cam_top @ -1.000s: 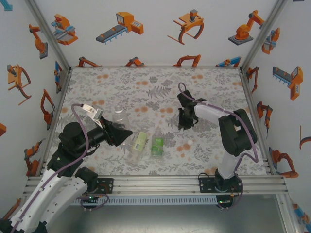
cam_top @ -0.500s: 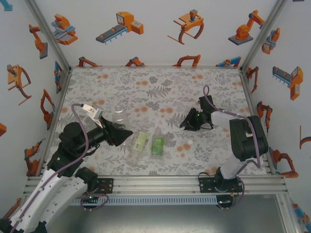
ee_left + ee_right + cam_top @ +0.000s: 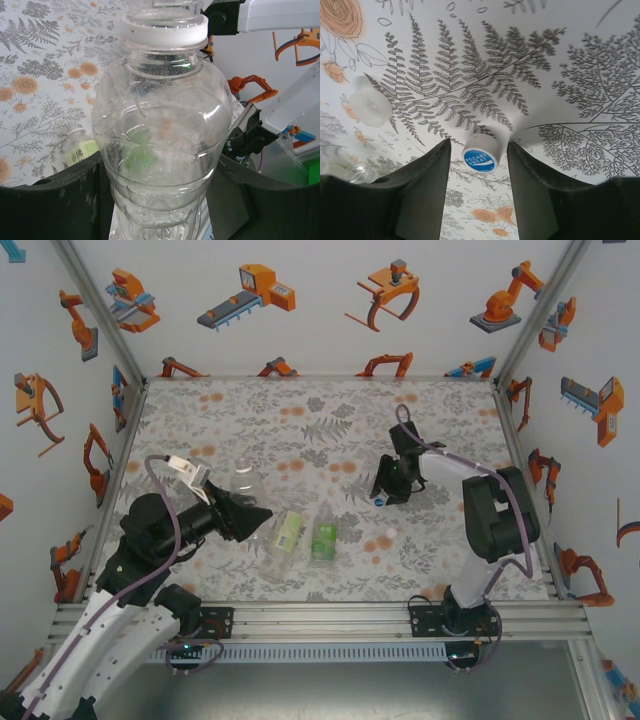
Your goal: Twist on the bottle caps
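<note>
My left gripper is shut on the body of the clear unlabelled bottle, held on its side; its neck carries a white ring. Two more bottles lie on the table: one with a pale yellow-green label and one with a bright green label. My right gripper is open and points down at the table. A white cap with a blue top stands between its fingers with a gap on each side. A plain white cap lies apart.
The table has a fern-and-flower cloth. White walls with robot stickers and metal frame posts close it in at the back and sides. A clear bottle neck shows at the lower left of the right wrist view.
My right gripper swung out to the right, came back toward the middle and opened its jaws around the blue-topped cap. The left arm and its bottle have not moved.
</note>
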